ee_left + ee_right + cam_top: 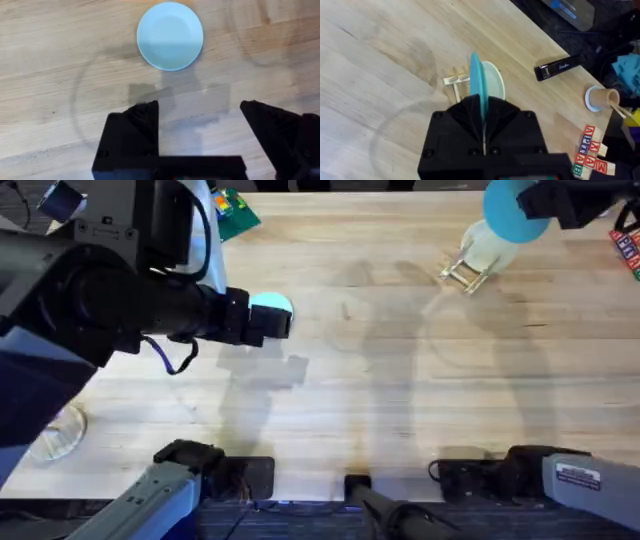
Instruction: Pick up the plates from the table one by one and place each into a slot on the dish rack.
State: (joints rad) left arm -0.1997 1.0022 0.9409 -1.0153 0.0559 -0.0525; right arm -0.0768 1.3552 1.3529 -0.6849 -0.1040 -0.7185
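Overhead, the left arm reaches in large and dark from the left side of the frame, its gripper [283,320] ending at centre-left over the table [380,390]. A pale blue plate [271,304] peeks out just beyond its tip, flat on the wood. From the left wrist camera the same plate [170,35] lies whole and face up ahead of the fingers [137,127]; the jaws stand wide apart with bare wood between them, holding nothing and not touching the plate.

At upper right of the overhead frame, the right gripper [545,212] carries the teal plate [510,215] above the dish rack [463,272]. A cream plate [492,248] already stands in the rack, partly covered by the teal one. In the right wrist view the fingers [470,117] are clenched on the edge of the teal plate [476,82], which is held upright, edge-on. It sits just beside the cream plate [495,82], with the rack's pale wooden pegs [455,82] to one side. Whether the teal plate already rests in a slot cannot be told.

Also noted: a black stapler [562,66], a paper cup [602,97] and lettered blocks [590,147] near the table edge.
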